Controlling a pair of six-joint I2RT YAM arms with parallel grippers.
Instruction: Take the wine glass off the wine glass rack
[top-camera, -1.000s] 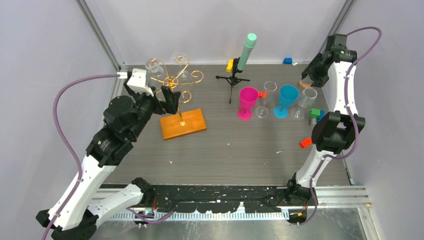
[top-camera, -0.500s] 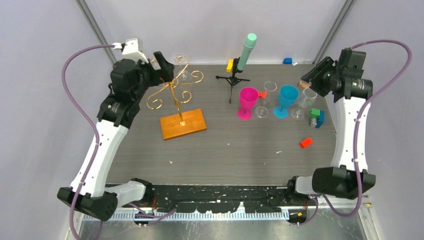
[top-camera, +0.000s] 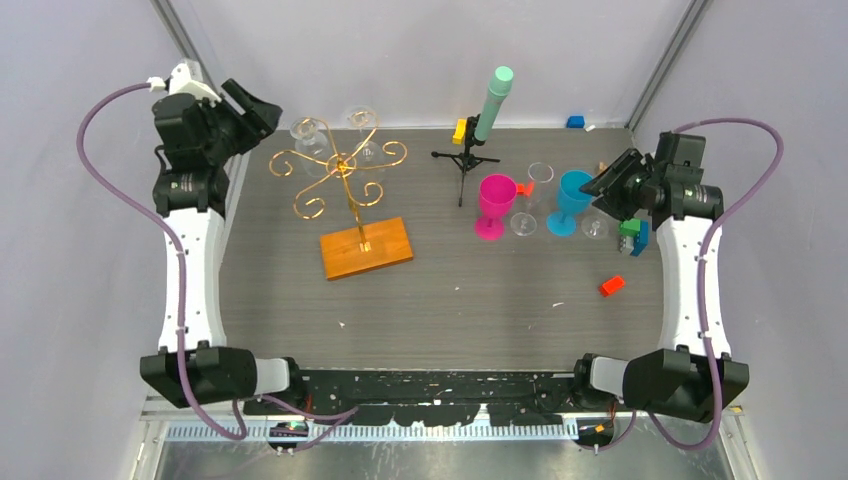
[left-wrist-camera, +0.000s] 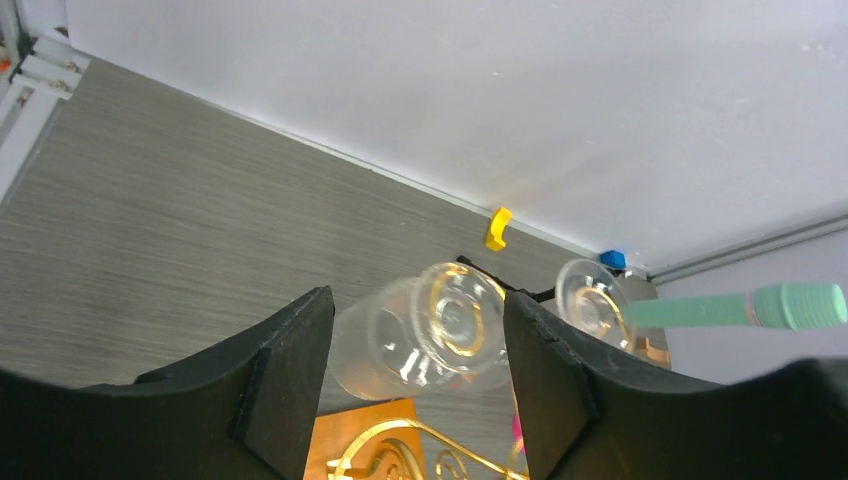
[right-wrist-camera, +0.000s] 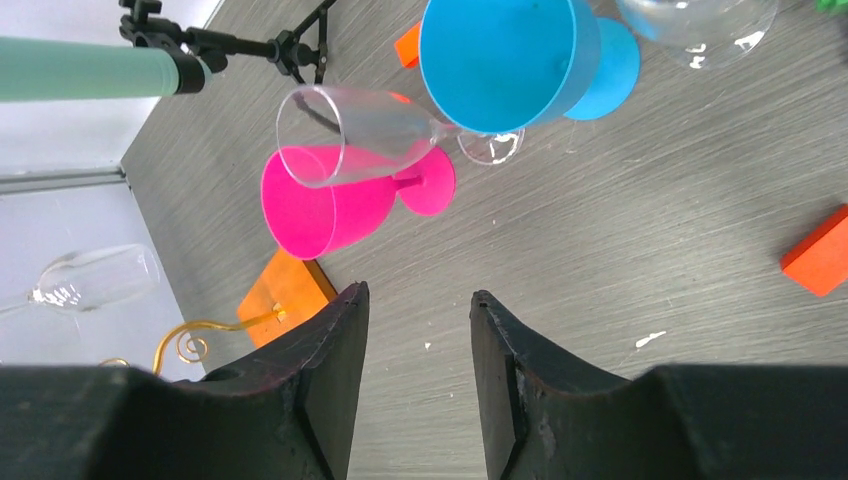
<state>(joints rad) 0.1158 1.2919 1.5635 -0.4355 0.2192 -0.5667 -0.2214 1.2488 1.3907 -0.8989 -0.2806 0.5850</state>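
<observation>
Currently lined up on the hanging glass, nothing gripped

Noted grey bench (top-camera: 500, 310) first, clutter bunched on the right half. Logged left arm held high at the back-left corner, left claw (left-wrist-camera: 415, 300) spread wide and empty, pointed down and across toward the wine glass rack (top-camera: 343, 165). Read as an approach pose; height probably chosen to clear the gold scroll arms (top-camera: 290, 160). Logged right arm on the opposite side, right claw (right-wrist-camera: 418, 295) parted by a moderate gap, gripping nothing, hovering by the right-hand clutter; seemingly kept out of the way. Found the rack at left-middle, post upright on its orange-brown base (top-camera: 366, 247), presumably broad to steady the thin stand. Marked black tripod (top-camera: 465, 160) with mint-green cylinder (top-camera: 495, 100) behind centre, unrelated. Found two clear glasses slung foot-up from the rear scrolls, well above the bench. Took the one nearer the left arm as the wine glass (left-wrist-camera: 435, 335): framed in the gap of the left claw in the wrist view, yet well apart from it, not yet touched. Marked the second hanging glass (top-camera: 362, 122) near it; worth avoiding on entry. Counted pink goblet (top-camera: 495, 200), blue goblet (top-camera: 575, 198) and clear stemware (top-camera: 540, 180) standing upright on the right, so not the target. Spotted orange-red block (top-camera: 611, 286) and yellow block (top-camera: 459, 130) last.
</observation>
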